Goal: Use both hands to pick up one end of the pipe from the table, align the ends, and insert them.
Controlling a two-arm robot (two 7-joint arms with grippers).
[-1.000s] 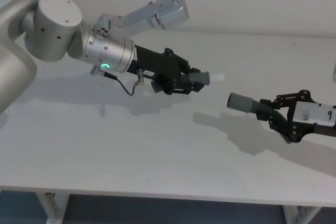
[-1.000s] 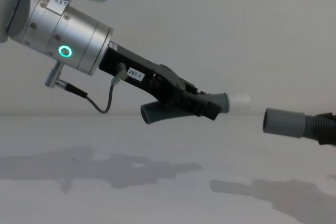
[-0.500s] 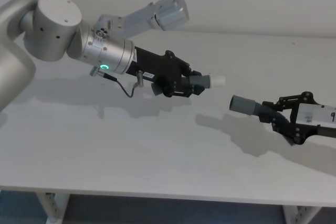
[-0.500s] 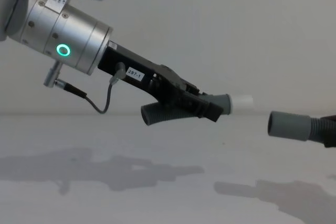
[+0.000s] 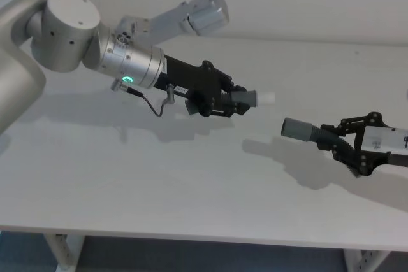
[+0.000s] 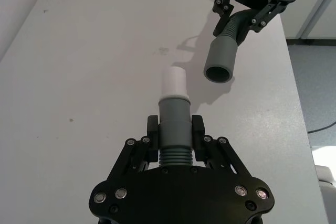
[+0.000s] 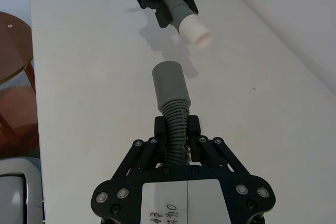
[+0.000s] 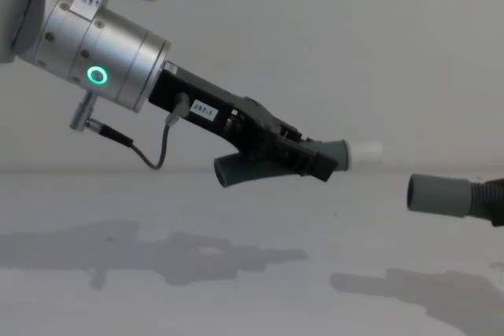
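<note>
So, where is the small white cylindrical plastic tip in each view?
Head view: the white tip, right of centre, held out by the left gripper.
Left wrist view: straight ahead of that gripper.
Right wrist view: beyond the wide grey collar, farther off.
Chest view: right of centre.
Landmark: that collar, facing the tip across a gap.

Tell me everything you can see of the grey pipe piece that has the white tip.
It is a dark-grey, plastic-looking elbow piece with a smooth sleeve, a ribbed section and a narrower white tip. The left tool is shut on the ribbed part and holds it above the table. The tip points toward the open collar of the other piece, apart from it.
</note>
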